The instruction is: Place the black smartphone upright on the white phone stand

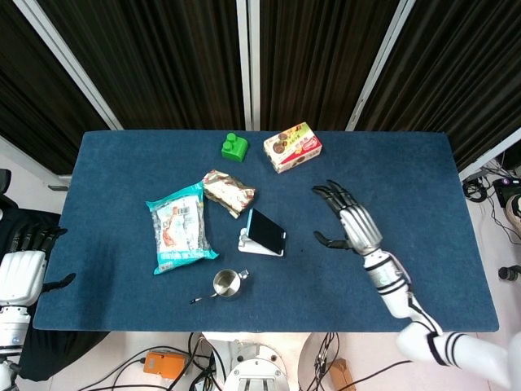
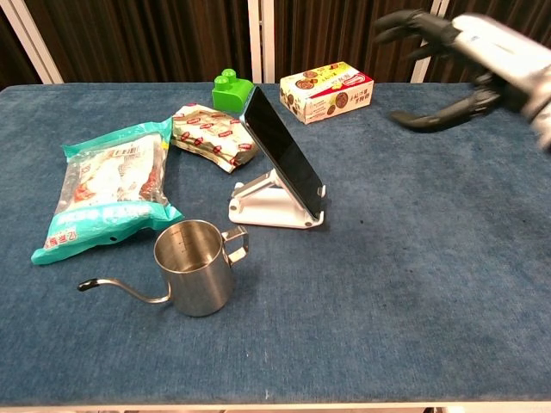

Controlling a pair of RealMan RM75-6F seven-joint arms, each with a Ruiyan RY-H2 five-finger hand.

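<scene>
1. One black smartphone [image 2: 282, 148] leans upright on one white phone stand [image 2: 269, 205], mid-counter [image 1: 423, 187].
2. Right robot hand [image 1: 350, 222], fingers spread wide, holds nothing (well right of the stand); left robot hand [image 1: 23, 269] off-counter, state unclear.
3. Nearby: one steel pitcher [image 2: 193, 267], two snack bags, one green block [image 2: 231, 90], one box [image 2: 326, 90].

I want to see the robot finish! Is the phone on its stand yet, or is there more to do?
It looks done. The black smartphone leans upright on the white phone stand. Nothing is in hand: the right hand is open and away from the phone, and the left hand rests off the table. Nothing seems left to do.
</scene>
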